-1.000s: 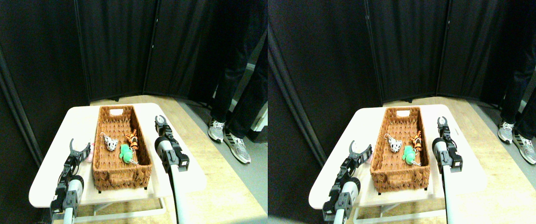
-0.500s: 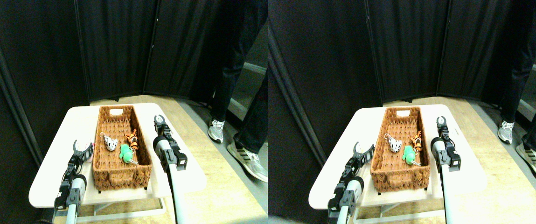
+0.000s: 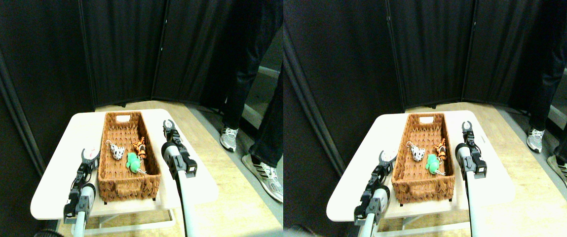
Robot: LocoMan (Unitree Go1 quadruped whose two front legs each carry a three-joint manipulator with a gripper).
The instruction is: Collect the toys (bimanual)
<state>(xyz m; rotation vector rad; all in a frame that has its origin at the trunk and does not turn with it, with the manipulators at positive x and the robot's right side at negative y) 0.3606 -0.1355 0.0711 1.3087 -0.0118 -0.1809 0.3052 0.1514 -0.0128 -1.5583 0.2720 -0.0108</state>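
Observation:
Three toys lie in the near half of the long wicker basket (image 3: 126,185): a white black-spotted one (image 3: 117,152), an orange-black striped one (image 3: 139,147) and a green one (image 3: 133,162). My left gripper (image 3: 90,155) stands open on the table just left of the basket. A pale pink toy (image 3: 92,152) shows faintly between its jaws, mostly hidden. My right gripper (image 3: 168,123) is raised beside the basket's right wall, open and empty.
The basket sits on a white table (image 3: 61,173) with rounded corners. Black curtain panels (image 3: 120,49) close off the back and left. A person's legs (image 3: 244,89) and sneakers (image 3: 263,174) stand on the floor to the right.
My left gripper has moved right and forward, from beside the pink toy to around it. The right gripper has barely moved. The person has shifted their feet.

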